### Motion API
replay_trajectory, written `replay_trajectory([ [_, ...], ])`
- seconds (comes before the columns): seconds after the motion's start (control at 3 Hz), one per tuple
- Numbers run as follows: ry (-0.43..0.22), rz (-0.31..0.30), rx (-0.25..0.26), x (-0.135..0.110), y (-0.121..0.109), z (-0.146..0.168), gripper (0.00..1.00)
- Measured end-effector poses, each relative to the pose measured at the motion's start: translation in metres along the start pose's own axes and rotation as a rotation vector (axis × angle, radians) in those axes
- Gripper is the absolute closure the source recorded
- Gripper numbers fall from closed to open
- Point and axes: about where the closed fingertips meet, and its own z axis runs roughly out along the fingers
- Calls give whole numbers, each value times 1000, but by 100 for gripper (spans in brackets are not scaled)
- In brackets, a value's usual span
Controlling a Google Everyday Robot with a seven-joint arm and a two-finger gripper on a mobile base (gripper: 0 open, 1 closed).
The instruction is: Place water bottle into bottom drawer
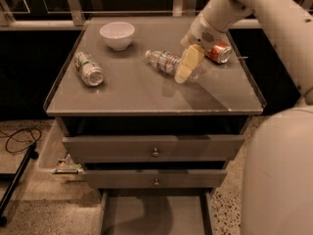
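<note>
The water bottle [165, 61] lies on its side on the cabinet top, cap end pointing to the back left. My gripper [189, 64] hangs from the arm that comes in from the upper right. It sits over the bottle's right end and hides that part. The bottom drawer [154, 215] is pulled open at the lower edge of the view, and its flat grey floor is bare.
A white bowl [117, 34] stands at the back left. A silver-green can [89, 69] lies at the left. An orange-red soda can [218, 52] lies just right of my gripper. Two upper drawers with knobs [155, 152] are partly open. A cable [19, 138] lies on the floor at the left.
</note>
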Motion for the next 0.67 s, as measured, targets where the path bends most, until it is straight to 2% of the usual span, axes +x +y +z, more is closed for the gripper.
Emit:
replay_trajectory([
  [0.33, 18, 47, 27, -20, -17, 10, 0],
  [0.67, 73, 102, 90, -17, -32, 19, 0],
])
